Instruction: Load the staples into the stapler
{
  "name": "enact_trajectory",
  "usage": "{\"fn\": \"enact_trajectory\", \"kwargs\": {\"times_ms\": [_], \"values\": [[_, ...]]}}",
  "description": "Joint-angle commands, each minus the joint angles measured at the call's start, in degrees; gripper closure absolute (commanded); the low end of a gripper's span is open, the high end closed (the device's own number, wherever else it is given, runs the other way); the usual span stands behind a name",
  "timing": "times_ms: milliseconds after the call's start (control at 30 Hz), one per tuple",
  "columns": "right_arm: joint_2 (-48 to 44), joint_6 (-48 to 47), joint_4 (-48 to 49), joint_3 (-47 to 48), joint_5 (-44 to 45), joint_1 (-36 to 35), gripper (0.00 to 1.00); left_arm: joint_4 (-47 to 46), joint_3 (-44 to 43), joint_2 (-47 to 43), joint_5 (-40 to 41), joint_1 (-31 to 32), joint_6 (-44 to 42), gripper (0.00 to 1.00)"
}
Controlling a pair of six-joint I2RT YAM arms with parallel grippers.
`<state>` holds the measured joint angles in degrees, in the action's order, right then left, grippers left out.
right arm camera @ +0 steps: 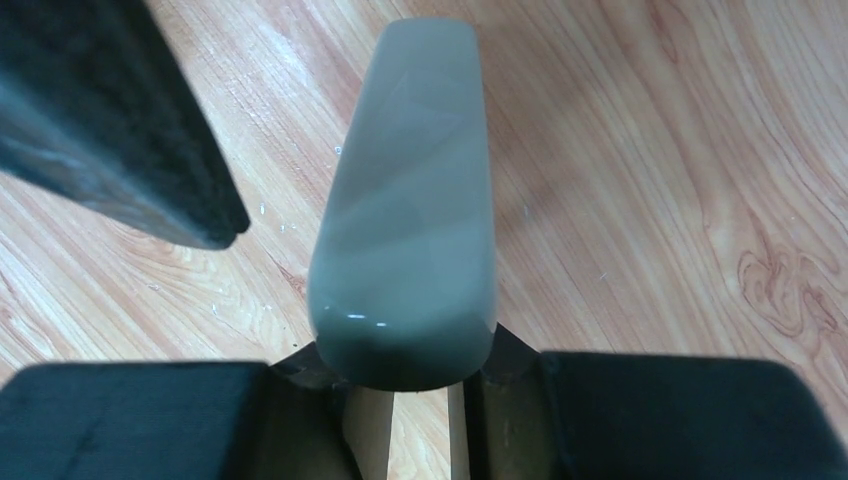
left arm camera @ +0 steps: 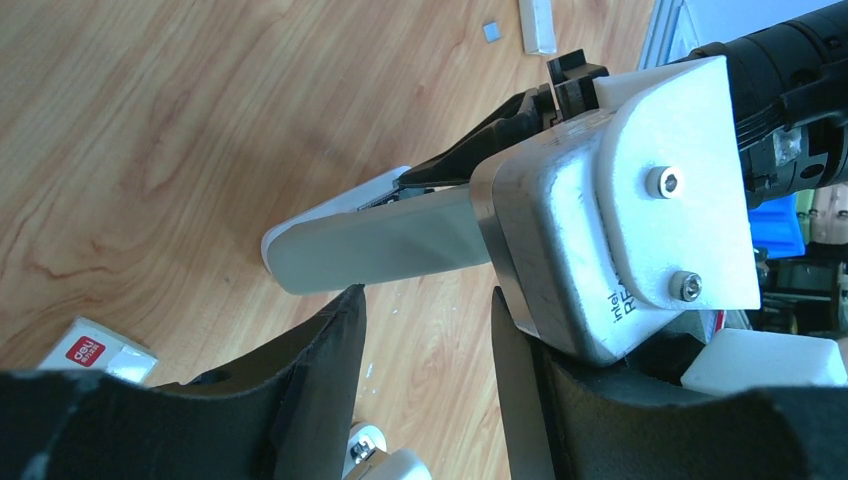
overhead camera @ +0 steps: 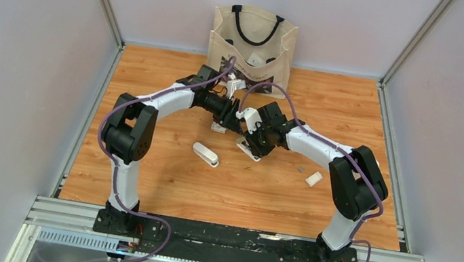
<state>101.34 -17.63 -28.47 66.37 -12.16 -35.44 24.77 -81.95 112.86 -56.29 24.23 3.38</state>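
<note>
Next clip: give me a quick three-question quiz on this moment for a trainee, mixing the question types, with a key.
1. True or false: the right gripper is shut on a stapler.
2. What stands at the far edge of the table? A) a tote bag B) a bucket C) a crate
3. Fill in: the ___ gripper has its fingers apart with nothing between them.
Key: 1 true; 2 A; 3 left, meaning the left gripper.
</note>
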Motion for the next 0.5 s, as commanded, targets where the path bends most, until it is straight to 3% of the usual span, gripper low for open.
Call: {"fn": "enact_trajectory", "kwargs": {"times_ms": [0,467], "values": [[0.44,-0.04,1.57,0.69,1.0,-0.51,0.76,1.14,-0.93,-6.33,-7.17,2.32,-2.75,0.41],[-1.94,-0.21,-0.44,0.87,0.56,-0.51,0.73,18.37,0.65,-14.33,-4.97,-10.77,-16.82,0.4]]}}
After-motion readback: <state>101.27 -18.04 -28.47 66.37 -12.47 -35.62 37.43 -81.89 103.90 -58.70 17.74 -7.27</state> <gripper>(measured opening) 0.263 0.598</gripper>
